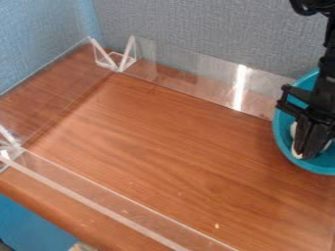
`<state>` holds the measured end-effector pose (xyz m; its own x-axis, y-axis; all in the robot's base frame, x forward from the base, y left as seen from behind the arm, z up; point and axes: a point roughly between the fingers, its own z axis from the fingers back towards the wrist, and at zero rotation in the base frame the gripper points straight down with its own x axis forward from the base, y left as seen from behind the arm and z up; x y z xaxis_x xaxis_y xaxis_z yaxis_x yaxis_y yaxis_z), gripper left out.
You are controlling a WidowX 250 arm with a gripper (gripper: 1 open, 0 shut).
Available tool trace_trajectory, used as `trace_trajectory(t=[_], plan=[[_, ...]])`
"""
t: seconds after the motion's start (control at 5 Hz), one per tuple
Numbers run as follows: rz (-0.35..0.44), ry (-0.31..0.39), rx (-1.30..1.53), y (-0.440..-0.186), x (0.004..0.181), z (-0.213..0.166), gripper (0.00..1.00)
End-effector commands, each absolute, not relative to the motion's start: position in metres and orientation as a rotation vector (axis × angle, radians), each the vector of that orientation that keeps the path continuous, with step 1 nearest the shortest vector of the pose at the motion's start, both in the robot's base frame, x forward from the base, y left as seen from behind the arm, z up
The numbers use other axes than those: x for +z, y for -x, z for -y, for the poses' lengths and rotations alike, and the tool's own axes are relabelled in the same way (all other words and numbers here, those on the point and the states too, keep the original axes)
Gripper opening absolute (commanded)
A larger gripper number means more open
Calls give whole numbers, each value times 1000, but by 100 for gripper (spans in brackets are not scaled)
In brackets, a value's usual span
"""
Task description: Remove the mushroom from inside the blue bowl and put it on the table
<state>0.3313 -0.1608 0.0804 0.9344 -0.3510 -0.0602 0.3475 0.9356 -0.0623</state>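
No text, label, brand, number or sign can be read anywhere in this view: the wood-grain worktop, its clear acrylic walls, the blue bowl and the dark gripper all show plain, unmarked surfaces.
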Motion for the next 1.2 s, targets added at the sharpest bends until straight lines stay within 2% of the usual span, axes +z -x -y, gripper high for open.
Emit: trace_trajectory(t=[0.0,0.2,0.4,0.6,0.8,1.0], plan=[[50,67,-330,-331,135,147,0],[101,42,-247,-322,179,106,0],[149,10,-101,-317,187,57,0],[156,-14,43,-316,191,7,0],[131,-24,43,-311,181,-2,0],[127,-19,39,-311,181,0,100]])
